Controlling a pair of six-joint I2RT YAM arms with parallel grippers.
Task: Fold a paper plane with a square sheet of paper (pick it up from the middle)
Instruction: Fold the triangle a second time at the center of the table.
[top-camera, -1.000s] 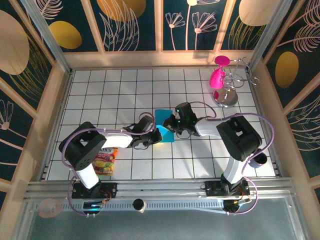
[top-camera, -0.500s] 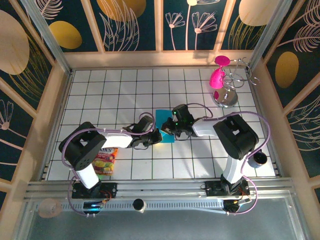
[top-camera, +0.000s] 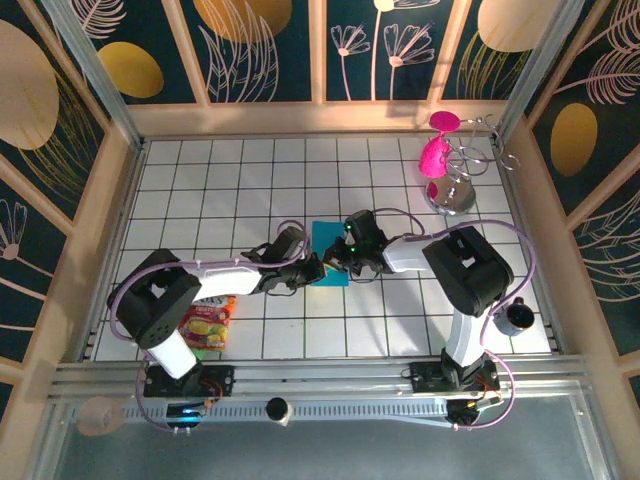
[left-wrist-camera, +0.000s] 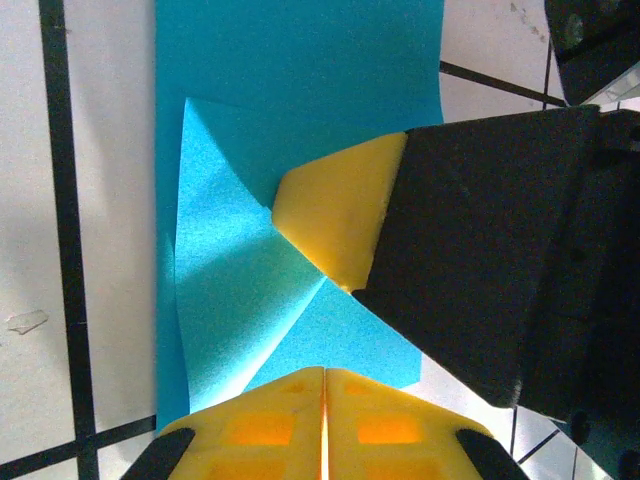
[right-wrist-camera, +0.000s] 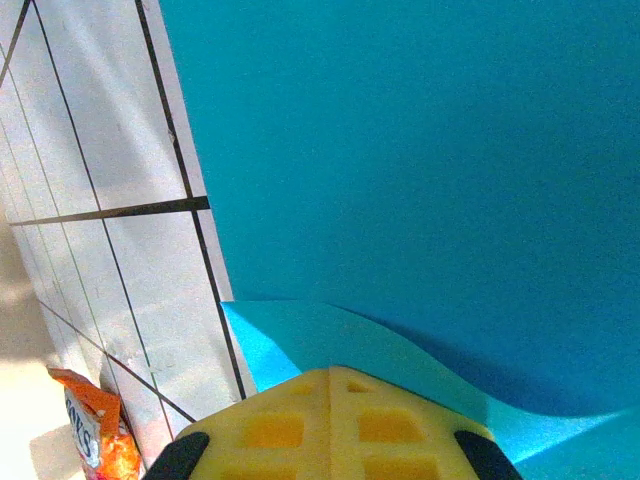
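Observation:
The square sheet of paper (top-camera: 327, 238), turquoise-blue, lies flat on the white grid table mid-scene with folded flaps (left-wrist-camera: 235, 290) creased toward its centre line. My left gripper (top-camera: 318, 270) is shut, its yellow tips (left-wrist-camera: 323, 375) meeting at the sheet's near edge. My right gripper (top-camera: 338, 258) is shut too. Its yellow tip (left-wrist-camera: 335, 215) presses down on the folds from the right, and in its own view the fingers (right-wrist-camera: 280, 425) sit against a curling flap (right-wrist-camera: 380, 350). Nothing is lifted. No finished paper plane is in view.
A red-and-yellow snack packet (top-camera: 205, 325) lies near the left arm's base. A pink goblet hangs on a metal rack (top-camera: 452, 192) at the back right. A dark cup (top-camera: 516, 317) stands at the right front. Wooden walls ring the table (top-camera: 220, 180).
My right gripper has come down onto the sheet's folded part. My left gripper has risen a little. The sheet stays flat.

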